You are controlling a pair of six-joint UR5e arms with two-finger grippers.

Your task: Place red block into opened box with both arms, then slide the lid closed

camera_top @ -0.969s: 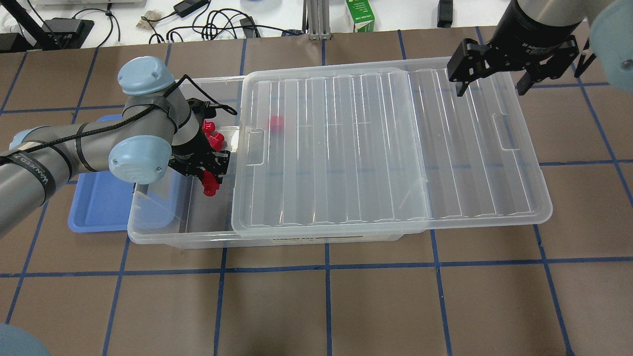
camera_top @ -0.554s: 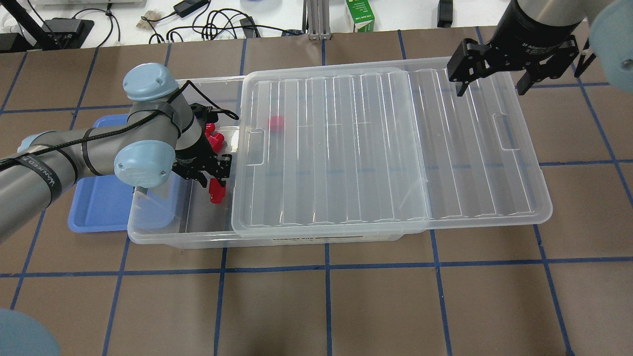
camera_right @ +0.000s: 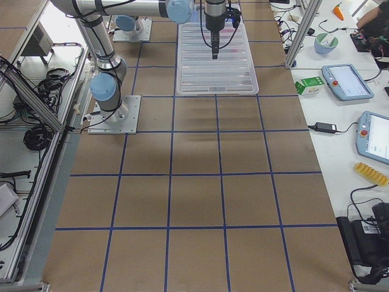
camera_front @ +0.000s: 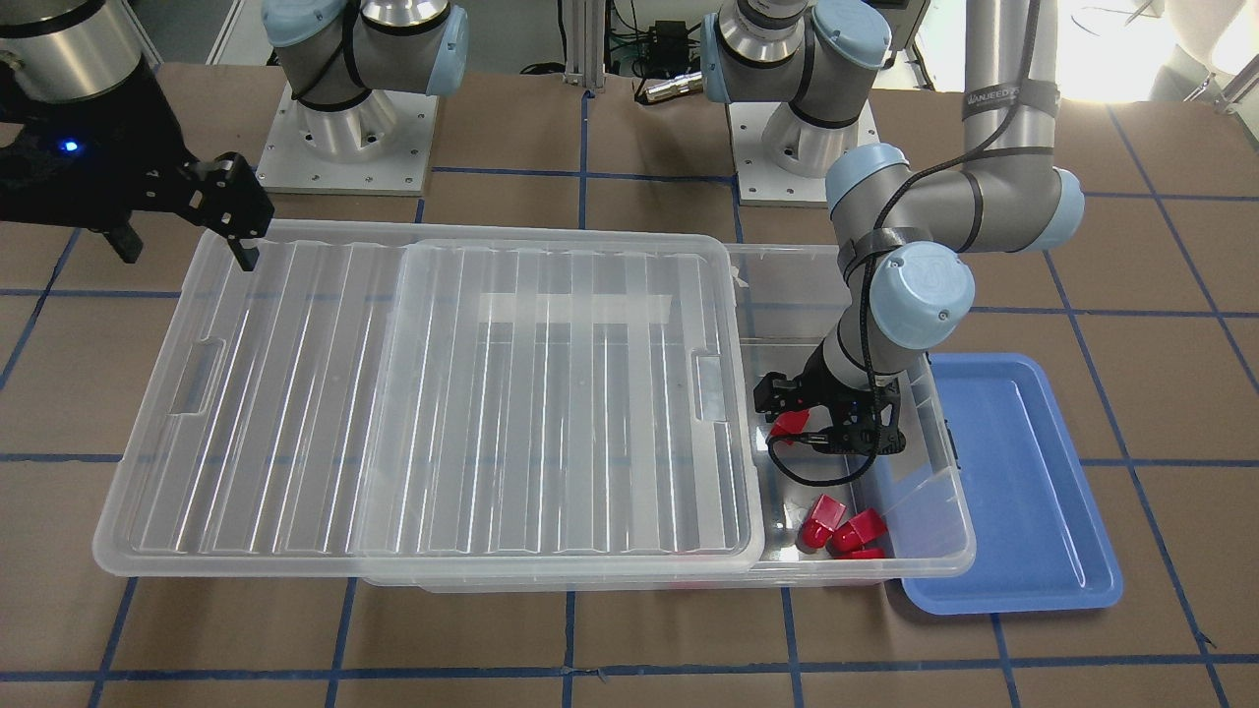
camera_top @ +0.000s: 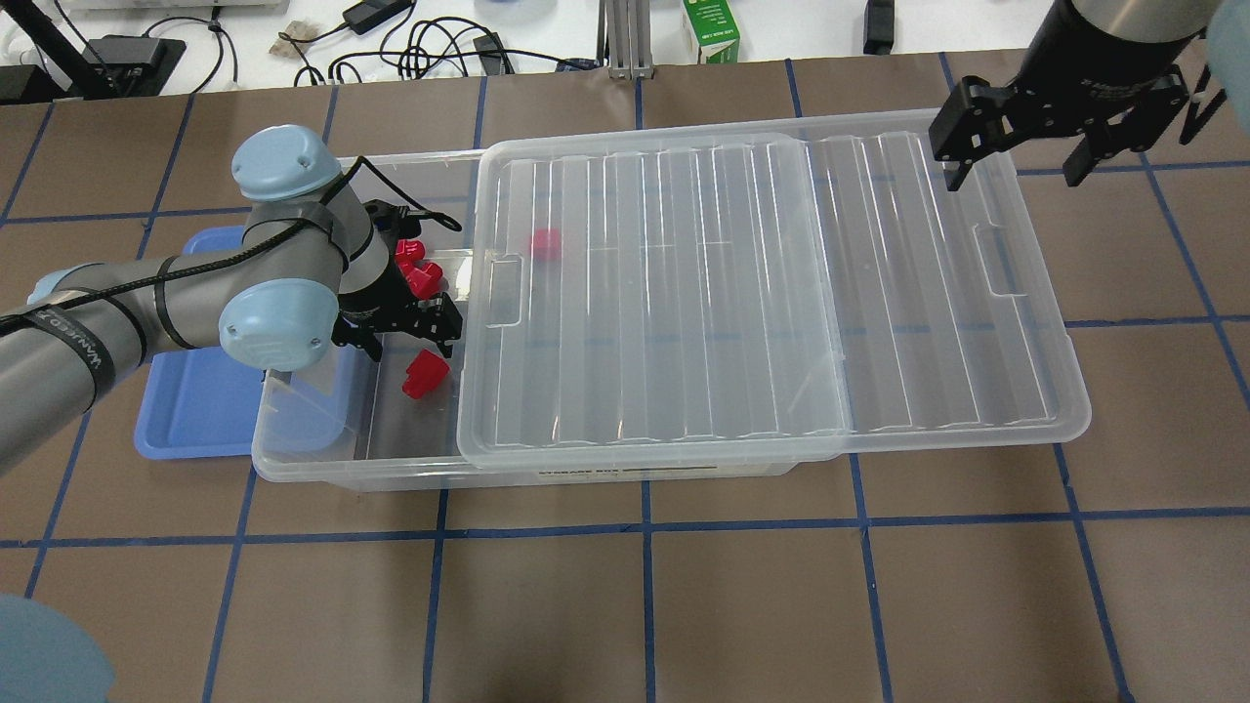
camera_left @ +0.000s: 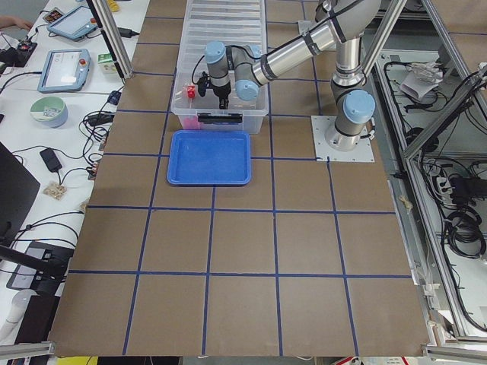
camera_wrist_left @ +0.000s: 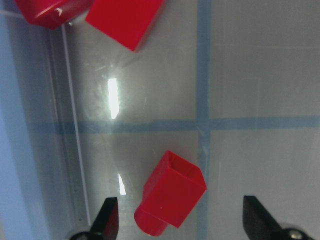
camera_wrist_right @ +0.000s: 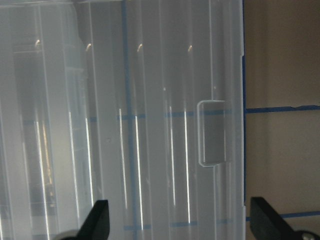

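Note:
A red block (camera_top: 425,374) (camera_wrist_left: 170,200) lies loose on the floor of the clear box (camera_top: 322,467), in its uncovered left end. My left gripper (camera_top: 407,342) (camera_wrist_left: 181,218) hangs open just above it, a finger on either side and neither touching. Other red blocks (camera_top: 417,268) (camera_front: 836,529) sit against the box's far wall, and one (camera_top: 545,244) shows through the lid. The ribbed lid (camera_top: 684,293) covers most of the box and overhangs its right end. My right gripper (camera_top: 1016,166) (camera_wrist_right: 182,220) is open and empty above the lid's far right corner, near the handle slot (camera_wrist_right: 212,132).
A shallow blue tray (camera_top: 195,410) sits against the box's left end, partly under my left arm. Cables, a green carton (camera_top: 711,34) and other gear line the bench beyond the table's far edge. Brown table surface with blue tape lines stretches in front of the box.
My left gripper has opened and let go of the red block, which now lies on the box floor. My right gripper has shifted to the right along the lid's far edge.

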